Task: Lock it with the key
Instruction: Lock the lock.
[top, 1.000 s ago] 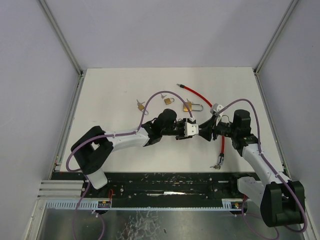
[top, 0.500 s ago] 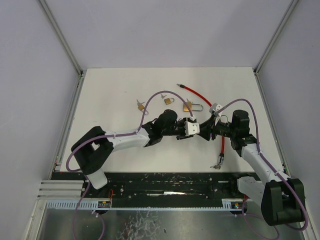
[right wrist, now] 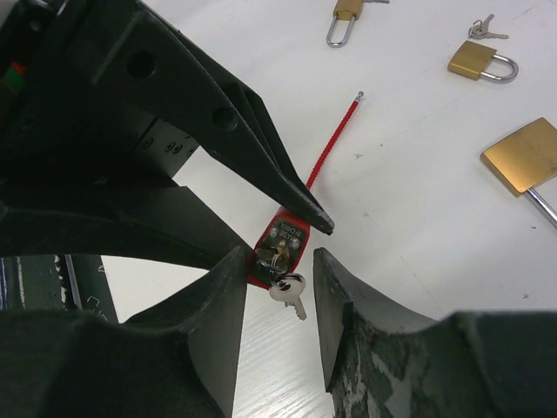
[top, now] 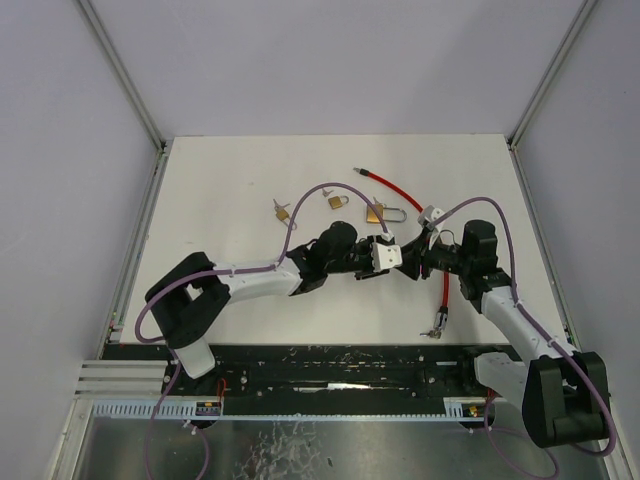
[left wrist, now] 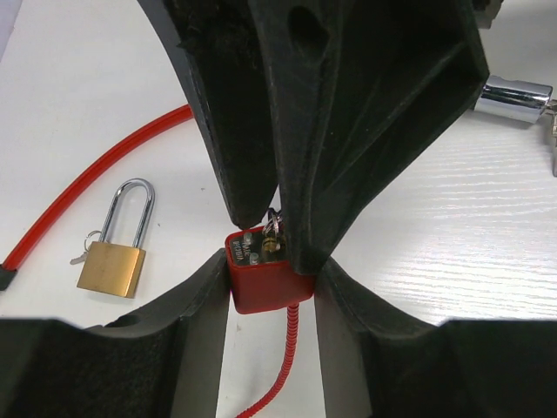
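Currently, the left gripper [left wrist: 271, 283] is clamping the red rectangular cable-lock body [left wrist: 261, 292] between its jaws, over the middle of the white worktop [top: 230, 200]. The small silver metal key [right wrist: 275, 258] is sitting in the lock's keyway, a second key hanging from it. The right gripper [right wrist: 278, 266] is holding its jaws partly open on either side of the key, not touching it.
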Motion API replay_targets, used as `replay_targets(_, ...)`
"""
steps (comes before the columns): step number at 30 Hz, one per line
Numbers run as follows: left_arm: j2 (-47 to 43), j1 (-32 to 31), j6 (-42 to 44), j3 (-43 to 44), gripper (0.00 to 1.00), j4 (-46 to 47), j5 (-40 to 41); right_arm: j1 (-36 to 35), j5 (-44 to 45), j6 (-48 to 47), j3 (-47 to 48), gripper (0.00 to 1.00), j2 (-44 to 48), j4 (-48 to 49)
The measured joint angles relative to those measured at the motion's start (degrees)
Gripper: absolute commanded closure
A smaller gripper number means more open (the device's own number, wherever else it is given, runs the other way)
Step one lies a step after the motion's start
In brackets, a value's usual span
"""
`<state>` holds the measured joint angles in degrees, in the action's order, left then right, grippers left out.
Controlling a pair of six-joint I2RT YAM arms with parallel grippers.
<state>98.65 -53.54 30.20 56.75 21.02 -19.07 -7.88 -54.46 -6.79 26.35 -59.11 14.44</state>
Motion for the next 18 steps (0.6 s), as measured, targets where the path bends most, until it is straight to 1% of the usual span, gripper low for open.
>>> replay_targets(5, 0.2, -0.1, 0.0, 0.0, 1.00, -0.1, 0.4, -0.4, 0.2, 0.0, -0.1, 0.60, -0.8, 0.4)
replay_targets(10, 0.6, -0.1, -0.1, 0.0, 1.00, -0.2, 1.5, -1.0, 1.3, 0.0, -0.1, 0.65, -1.9, 0.9)
replay_targets(13, 0.9, -0.2, -0.7, 0.0, 1.00, -0.4, 2.5, -1.2, 1.7, -0.1, -0.1, 0.66, -2.8, 1.0)
replay_targets(14, 1.0, -0.2, -0.9, 0.0, 1.00, -0.4, 2.8, -1.3, 1.9, 0.0, -0.1, 0.64, -3.1, 1.1)
replay_targets(16, 1.2, -0.3, -1.1, 0.0, 1.00, -0.5, 3.3, -1.4, 2.3, 0.0, -0.1, 0.56, -3.4, 1.1)
replay_targets(18, 1.2, -0.5, -1.3, 0.0, 1.00, -0.6, 3.7, -1.5, 2.8, 0.5, 0.0, 0.52, -3.5, 1.2)
